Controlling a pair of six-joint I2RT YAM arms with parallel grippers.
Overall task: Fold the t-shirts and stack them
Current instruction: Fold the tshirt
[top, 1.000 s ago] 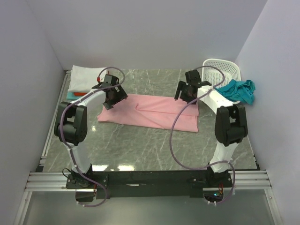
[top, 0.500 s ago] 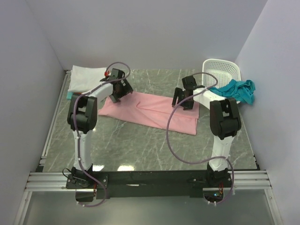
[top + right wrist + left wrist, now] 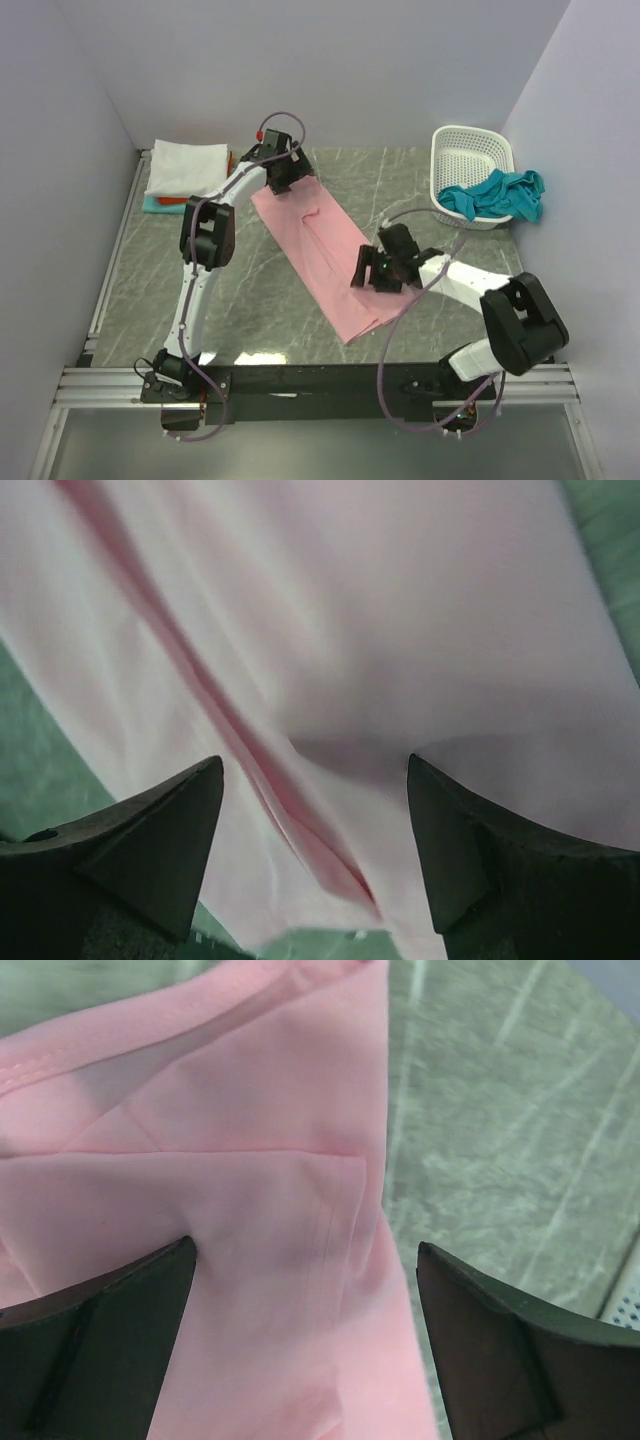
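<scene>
The light pink t-shirt (image 3: 320, 250) lies folded in a long strip, running diagonally from the far middle of the table toward the near edge. My left gripper (image 3: 284, 178) is over its far end, jaws open, with pink cloth (image 3: 270, 1210) lying between them in the left wrist view (image 3: 305, 1360). My right gripper (image 3: 366, 272) is over the strip's right edge near its near end, jaws open over a fold ridge in the cloth (image 3: 330, 630), as the right wrist view (image 3: 315, 860) shows. A folded white t-shirt (image 3: 187, 166) lies on an orange-red one (image 3: 172, 201) at the far left. A teal t-shirt (image 3: 497, 194) hangs over the basket.
The white lattice basket (image 3: 468, 152) stands at the far right against the wall. A teal edge (image 3: 148, 205) shows under the folded pile at the far left. The marble tabletop (image 3: 250, 290) is walled at the back and both sides.
The pink shirt has swung from lying crosswise to lying diagonally. My left gripper moved farther back and right; my right gripper moved toward me and left along the shirt.
</scene>
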